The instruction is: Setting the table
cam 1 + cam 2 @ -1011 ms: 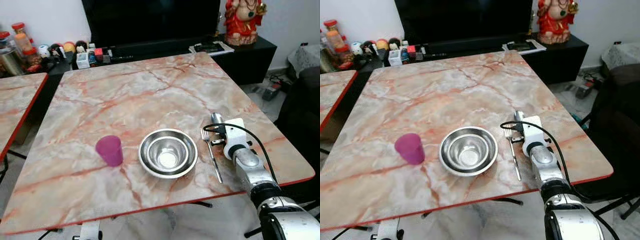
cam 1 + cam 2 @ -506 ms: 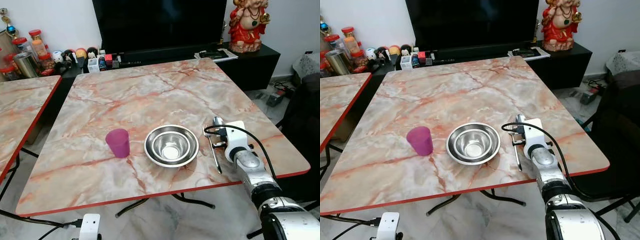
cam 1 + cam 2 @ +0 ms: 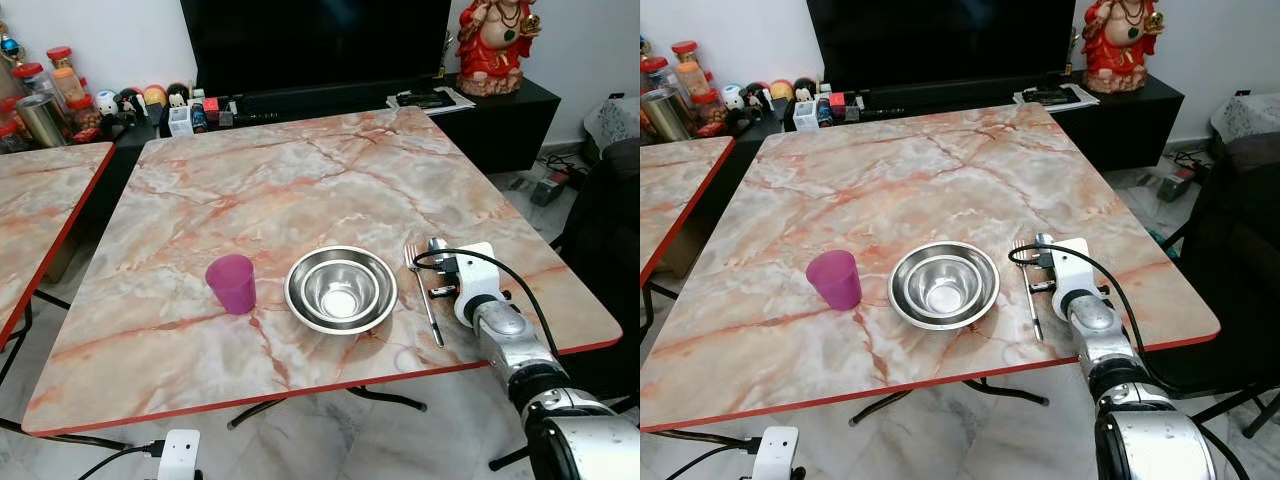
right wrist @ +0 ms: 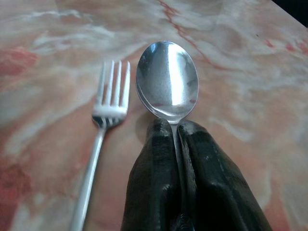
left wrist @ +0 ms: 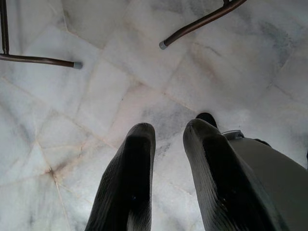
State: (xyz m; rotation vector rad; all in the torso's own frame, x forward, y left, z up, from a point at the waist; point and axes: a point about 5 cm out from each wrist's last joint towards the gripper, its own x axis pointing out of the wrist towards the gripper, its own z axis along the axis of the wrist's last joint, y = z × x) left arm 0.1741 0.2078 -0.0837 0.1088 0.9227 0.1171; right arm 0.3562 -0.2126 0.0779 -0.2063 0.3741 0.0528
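Marble-patterned with a red edge, the counter [image 3: 300, 180] carries a purple cup [image 3: 232, 284], a steel bowl [image 3: 341, 290] beside it, and a fork [image 3: 425, 297] lying just right of the bowl. A spoon [image 4: 167, 79] is clamped by its handle in the right gripper [image 4: 174, 132], just beside the fork's tines, low over the counter. The left gripper [image 5: 166, 139] is seen narrowly parted above the tiled floor [image 5: 86, 101].

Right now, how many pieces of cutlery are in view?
2. A fork lies on the marble table just right of the steel bowl; a spoon is clamped in the right pincer beside the fork.
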